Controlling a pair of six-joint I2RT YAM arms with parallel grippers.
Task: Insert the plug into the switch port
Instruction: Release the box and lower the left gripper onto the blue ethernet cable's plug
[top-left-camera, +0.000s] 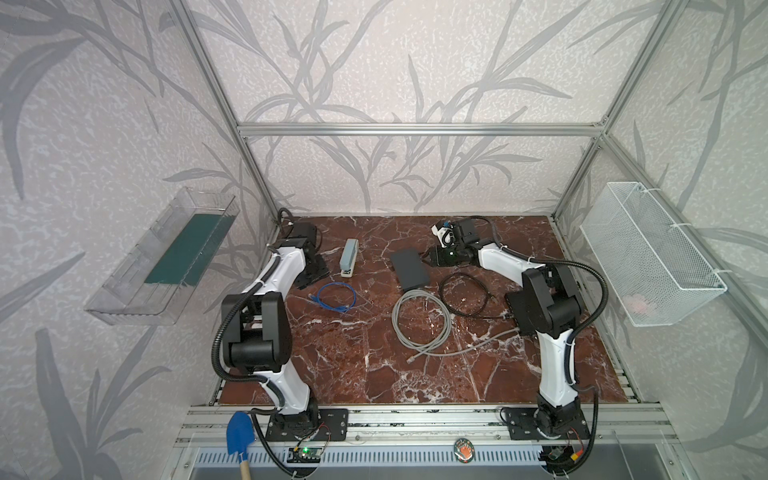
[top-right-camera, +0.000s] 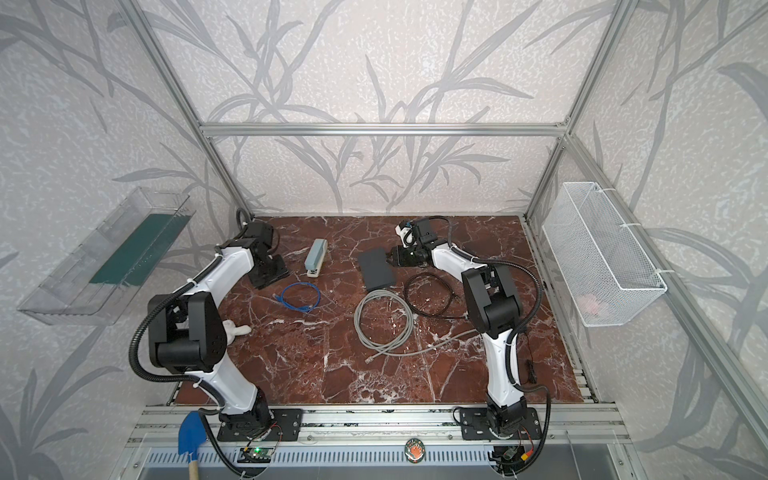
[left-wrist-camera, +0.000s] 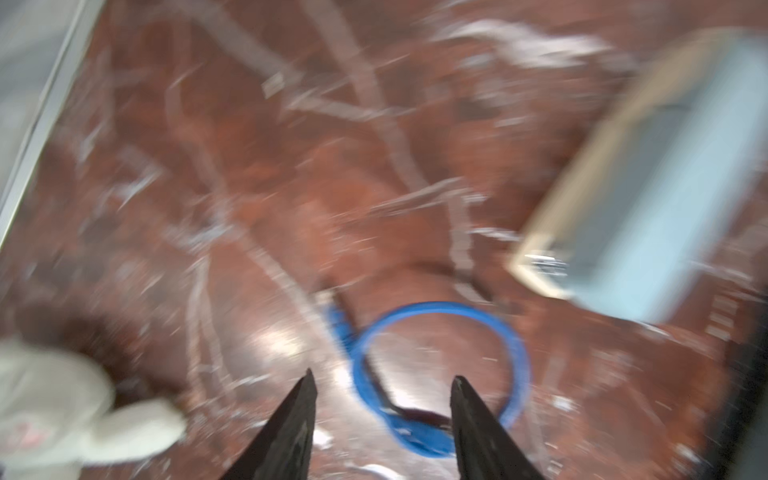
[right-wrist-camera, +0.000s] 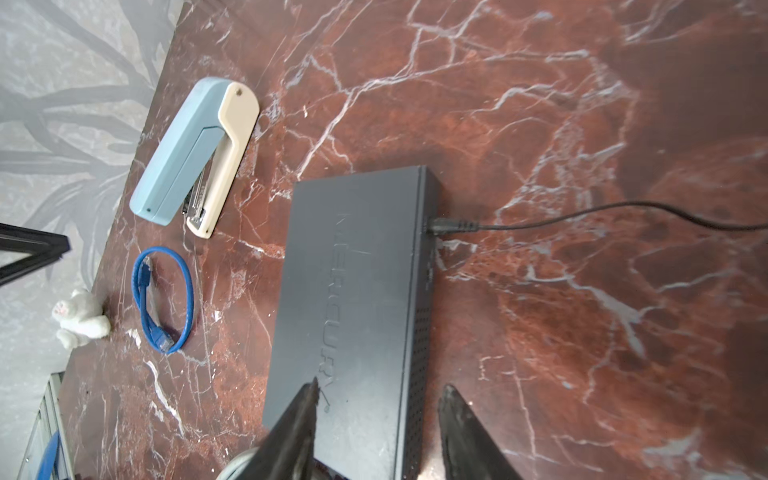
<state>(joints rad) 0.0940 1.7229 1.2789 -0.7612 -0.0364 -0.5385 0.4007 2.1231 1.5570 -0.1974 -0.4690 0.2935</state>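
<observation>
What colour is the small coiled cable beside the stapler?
The small coiled cable is blue, clearest in the right wrist view.

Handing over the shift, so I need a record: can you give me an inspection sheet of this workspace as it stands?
Surface: red marble tabletop.
Job's things: dark switch; black plug sits in its side port.
Clutter: stapler, white plush toy.
Grippers: left claw open, empty; right claw open over the switch's end.
Cables: blue cable, grey cable, black cable, coiled on the tabletop.
Surroundings: wire basket, clear tray on the walls; blue shovel in front.
</observation>
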